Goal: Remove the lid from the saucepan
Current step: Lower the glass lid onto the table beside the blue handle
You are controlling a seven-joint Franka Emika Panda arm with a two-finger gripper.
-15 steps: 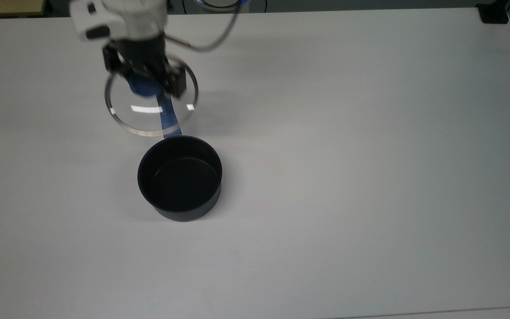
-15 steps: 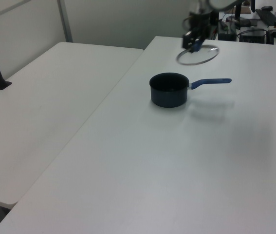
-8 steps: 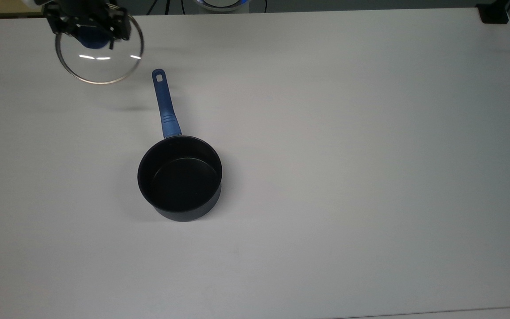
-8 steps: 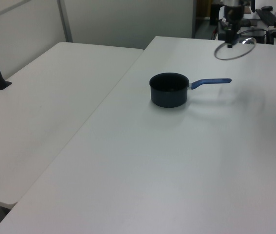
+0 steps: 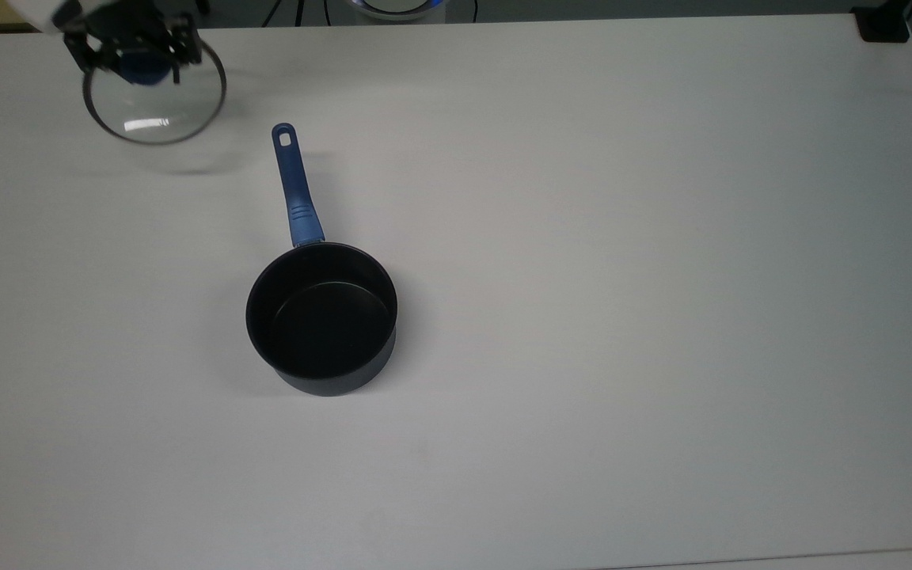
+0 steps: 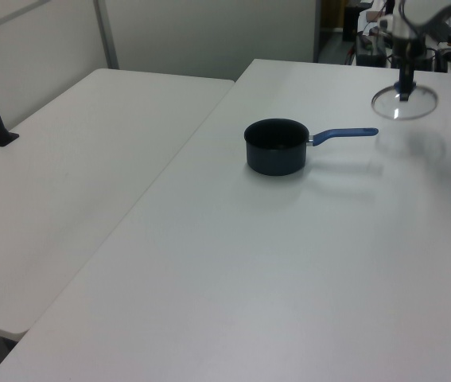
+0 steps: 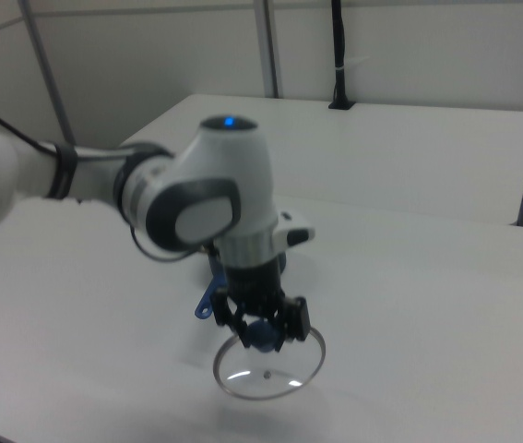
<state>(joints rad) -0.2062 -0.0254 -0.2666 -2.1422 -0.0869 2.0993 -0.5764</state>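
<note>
The small round dark saucepan with a long blue handle (image 5: pixel 321 317) stood uncovered on the white table (image 5: pixel 622 277), black interior exposed, its handle running toward the top view's upper edge and ending in a hanging hole. The round clear glass lid with a steel rim and blue centre knob (image 5: pixel 157 99) was off the pan and well apart from it, at the top view's upper left, beyond and to the left of the handle tip. The black two-finger gripper (image 5: pixel 133 57) was clamped on the blue knob, one finger at each side. The top view showed the lid's outline and a faint shadow on the table just below it, but not its height. The left view supplied that: the lid (image 6: pixel 404 103) hung level above the surface at the left view's far right, with a soft shadow on the table beneath it and the gripper (image 6: pixel 406 86) coming down onto its centre; the saucepan (image 6: pixel 276 146) sat with its handle pointing to the left view's right. The right view showed the white arm (image 7: pixel 206 198) close up, the gripper (image 7: pixel 263 330) closed around the knob, and the lid (image 7: pixel 268 371) carried clear of the table with a small vent hole visible in the glass. A second white table (image 6: pixel 74 175) adjoined on the left view's left.
</note>
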